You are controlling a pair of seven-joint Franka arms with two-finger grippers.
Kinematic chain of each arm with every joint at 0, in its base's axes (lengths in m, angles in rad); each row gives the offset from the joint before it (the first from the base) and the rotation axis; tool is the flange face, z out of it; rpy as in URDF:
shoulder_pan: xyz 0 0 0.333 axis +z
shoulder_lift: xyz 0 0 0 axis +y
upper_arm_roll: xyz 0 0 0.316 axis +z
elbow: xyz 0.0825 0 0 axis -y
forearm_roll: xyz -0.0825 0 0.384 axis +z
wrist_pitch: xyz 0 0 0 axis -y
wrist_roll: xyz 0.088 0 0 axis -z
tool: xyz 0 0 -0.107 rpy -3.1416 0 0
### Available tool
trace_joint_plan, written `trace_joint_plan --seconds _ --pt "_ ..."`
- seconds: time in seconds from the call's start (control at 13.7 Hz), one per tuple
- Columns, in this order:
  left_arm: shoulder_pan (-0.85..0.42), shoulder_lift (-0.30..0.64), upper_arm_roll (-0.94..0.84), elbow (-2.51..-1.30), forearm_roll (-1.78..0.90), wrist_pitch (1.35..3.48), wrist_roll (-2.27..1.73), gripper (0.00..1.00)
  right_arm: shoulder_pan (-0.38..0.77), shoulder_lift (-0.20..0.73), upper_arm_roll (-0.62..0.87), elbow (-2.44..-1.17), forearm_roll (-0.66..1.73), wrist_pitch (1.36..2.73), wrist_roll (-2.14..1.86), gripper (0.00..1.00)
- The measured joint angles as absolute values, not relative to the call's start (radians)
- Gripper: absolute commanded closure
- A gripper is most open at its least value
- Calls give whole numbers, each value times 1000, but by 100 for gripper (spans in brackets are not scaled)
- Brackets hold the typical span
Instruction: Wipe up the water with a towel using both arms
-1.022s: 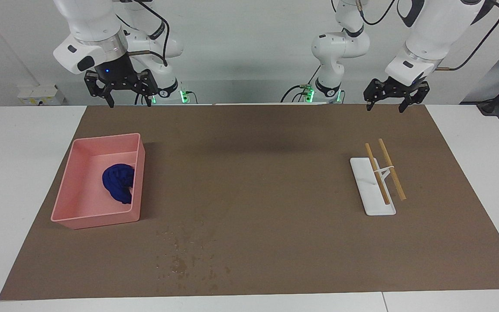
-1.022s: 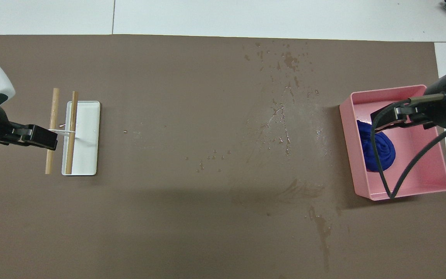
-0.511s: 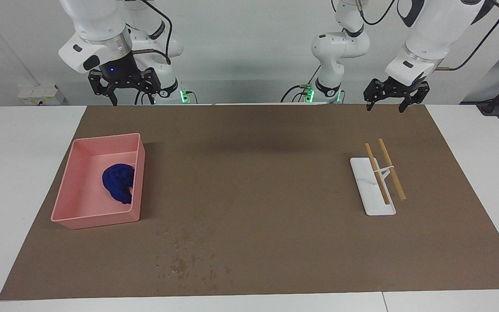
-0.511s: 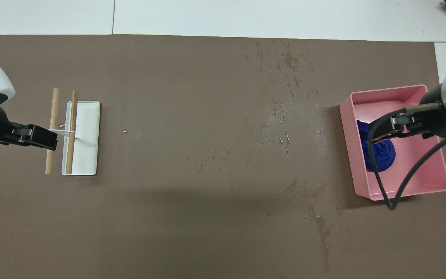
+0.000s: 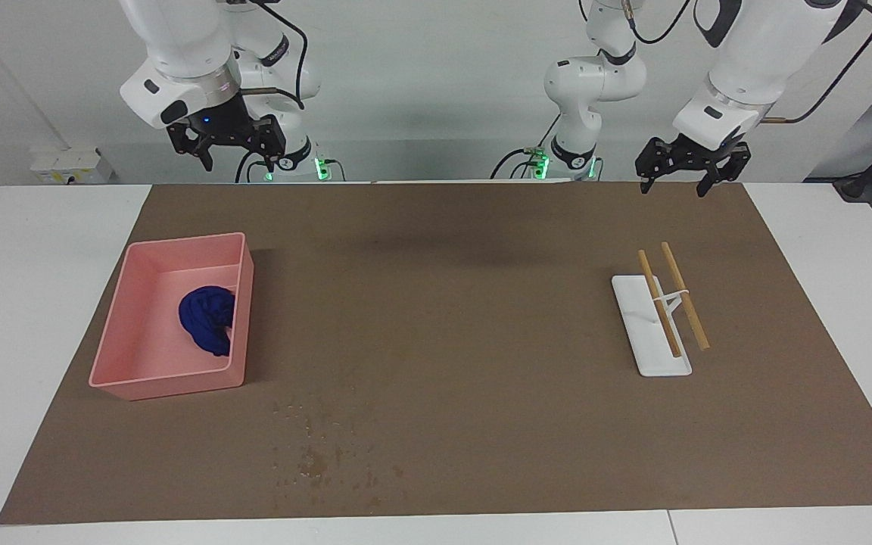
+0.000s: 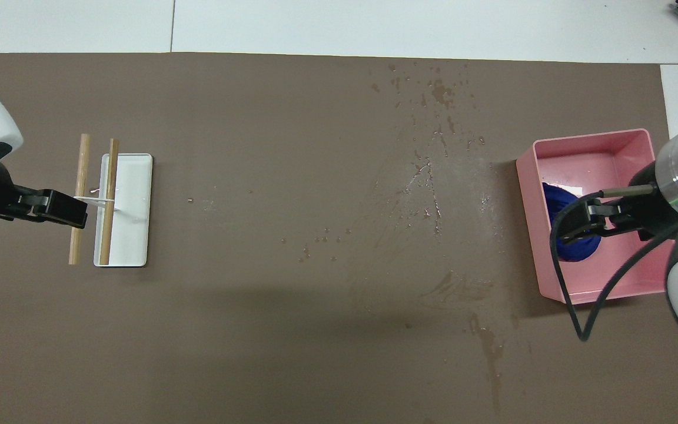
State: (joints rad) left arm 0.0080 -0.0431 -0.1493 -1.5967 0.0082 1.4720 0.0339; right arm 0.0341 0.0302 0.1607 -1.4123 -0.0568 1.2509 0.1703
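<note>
Towel, dark blue and bunched, lies in the pink bin. Left gripper and right gripper hang high, jaws spread, empty.

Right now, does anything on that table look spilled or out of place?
Yes. Water droplets and streaks are scattered over the brown mat, beside the pink bin. The blue towel meant for wiping lies crumpled in that bin, untouched.
</note>
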Motion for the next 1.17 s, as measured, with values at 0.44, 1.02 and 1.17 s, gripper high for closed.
trace_joint_plan --seconds 0.44,1.02,1.17 --pt "8 -43 -149 -1597 8 1472 34 0 33 24 159 -1420 -57 1254 170 0" --pt "8 -43 -149 -1597 8 1472 34 0 33 24 108 -1424 8 1339 169 0" --pt "8 -43 -149 -1597 8 1472 34 0 31 24 46 -1424 41 1341 136 0"
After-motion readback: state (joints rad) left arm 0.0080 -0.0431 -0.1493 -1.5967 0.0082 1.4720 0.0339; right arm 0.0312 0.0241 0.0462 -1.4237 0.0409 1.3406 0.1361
